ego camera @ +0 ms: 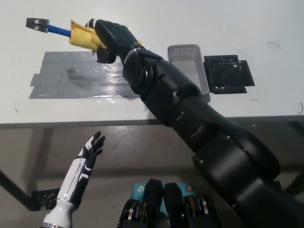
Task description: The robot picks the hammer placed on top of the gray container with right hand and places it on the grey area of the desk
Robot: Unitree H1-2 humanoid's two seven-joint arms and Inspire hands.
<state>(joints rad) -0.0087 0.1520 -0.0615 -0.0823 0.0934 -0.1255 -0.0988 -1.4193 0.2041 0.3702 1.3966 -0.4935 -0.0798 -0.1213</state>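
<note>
The right robot hand [110,40], black, is clamped on the yellow grip of the hammer [71,34], carrying it in the air above the far edge of the grey area [61,80] near the worktop's left side. The blue shaft and dark head stick out past the fingers toward the far left corner of the worktop [266,102].

By my judgement the pick is done: the gray container [190,59], toward the right side of the worktop, has nothing on it, and the hammer is well clear of it. What remains is lowering the tool onto the grey area and letting go.

The black arm crosses the front of the container and hides much of it, along with the near right part of the grey area. How high the hammer hangs over the surface cannot be told from this steep view.

The white left robot hand [90,149] rests below the worktop's near edge, fingers spread and holding nothing.
</note>
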